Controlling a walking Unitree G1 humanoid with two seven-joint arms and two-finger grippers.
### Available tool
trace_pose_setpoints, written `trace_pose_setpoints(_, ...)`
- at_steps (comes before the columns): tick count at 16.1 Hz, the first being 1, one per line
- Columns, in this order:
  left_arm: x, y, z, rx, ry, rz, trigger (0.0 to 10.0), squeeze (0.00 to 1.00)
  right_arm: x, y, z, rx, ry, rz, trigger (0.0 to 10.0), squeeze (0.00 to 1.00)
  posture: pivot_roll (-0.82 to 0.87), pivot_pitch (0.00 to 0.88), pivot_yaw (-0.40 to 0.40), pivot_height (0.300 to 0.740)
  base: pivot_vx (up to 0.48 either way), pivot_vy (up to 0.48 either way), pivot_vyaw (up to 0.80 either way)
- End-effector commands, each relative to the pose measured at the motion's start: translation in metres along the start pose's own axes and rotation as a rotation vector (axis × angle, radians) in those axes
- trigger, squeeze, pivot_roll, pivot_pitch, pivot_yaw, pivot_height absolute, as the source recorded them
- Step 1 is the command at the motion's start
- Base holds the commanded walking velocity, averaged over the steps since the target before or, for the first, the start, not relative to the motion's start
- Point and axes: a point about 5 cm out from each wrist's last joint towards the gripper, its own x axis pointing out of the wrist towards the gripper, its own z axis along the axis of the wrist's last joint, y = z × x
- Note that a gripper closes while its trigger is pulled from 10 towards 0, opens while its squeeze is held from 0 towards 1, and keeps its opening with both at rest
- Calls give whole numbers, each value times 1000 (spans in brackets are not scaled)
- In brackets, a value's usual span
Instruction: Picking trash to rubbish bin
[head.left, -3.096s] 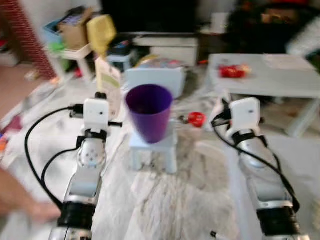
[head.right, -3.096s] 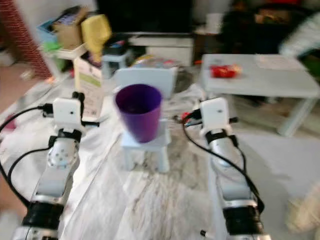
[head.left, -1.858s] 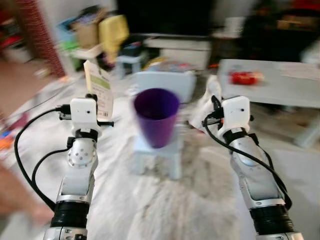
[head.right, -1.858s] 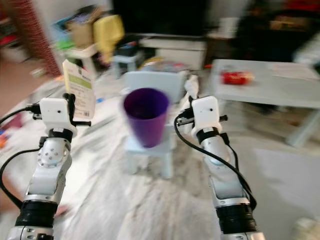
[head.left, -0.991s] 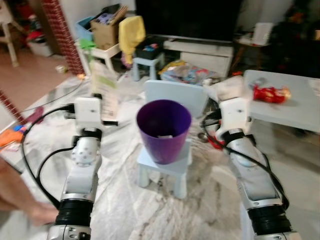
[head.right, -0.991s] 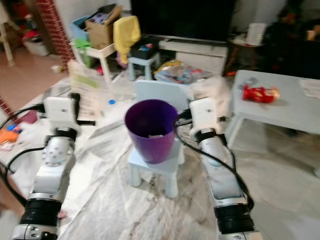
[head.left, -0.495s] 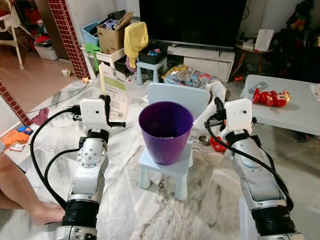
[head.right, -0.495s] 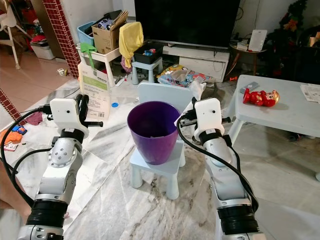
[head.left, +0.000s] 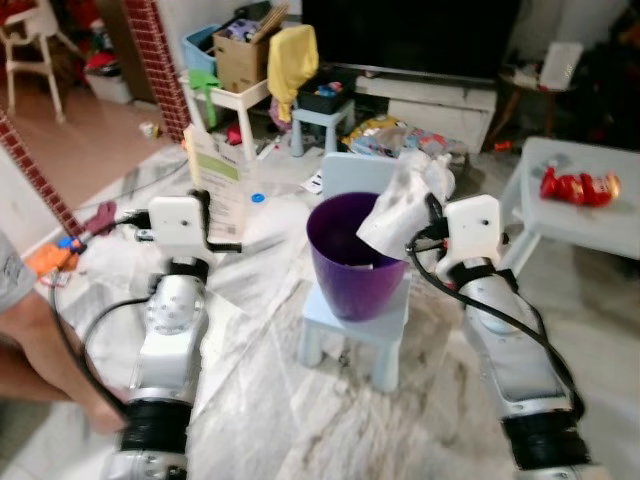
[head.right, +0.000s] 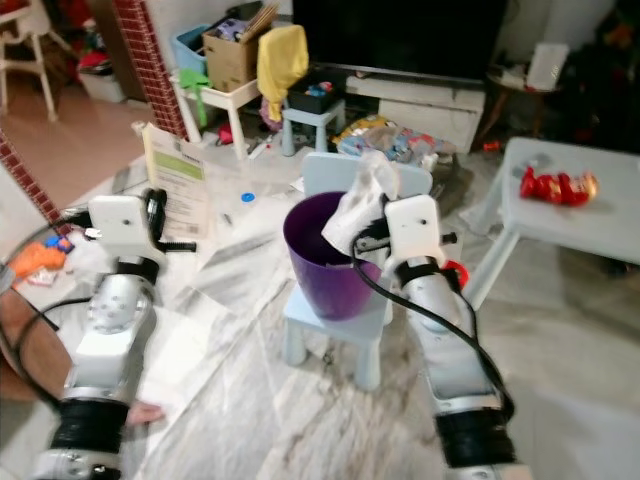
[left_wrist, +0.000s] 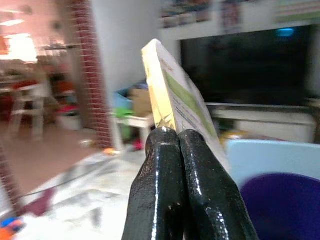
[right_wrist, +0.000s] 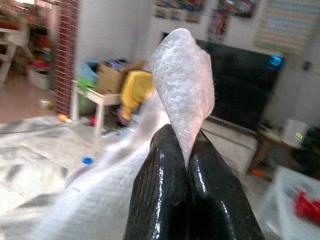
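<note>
**Both grippers loaded at the purple bin**

A purple bin stands on a small pale-blue chair on the marble floor; the right gripper, fingers clamped together on a crumpled white plastic bag, holds it just over the bin's rim; the left gripper, left of the bin, is pinched on a flat green-and-white carton; a person's leg rests at the far left.
</note>
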Motion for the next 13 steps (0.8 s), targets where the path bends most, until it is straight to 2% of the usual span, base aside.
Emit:
trace_pose_setpoints(1, 1, 6, 2, 13, -2, 9, 0, 0, 2, 1, 7, 4, -26, 4, 0, 0, -35, 0, -1, 740, 0, 450, 0)
trace_pose_setpoints(13, 2, 8, 5, -22, -23, 23, 0, 0, 2, 0, 6, 6, -22, 5, 0, 0, -39, 0, -5, 740, 0, 0, 0)
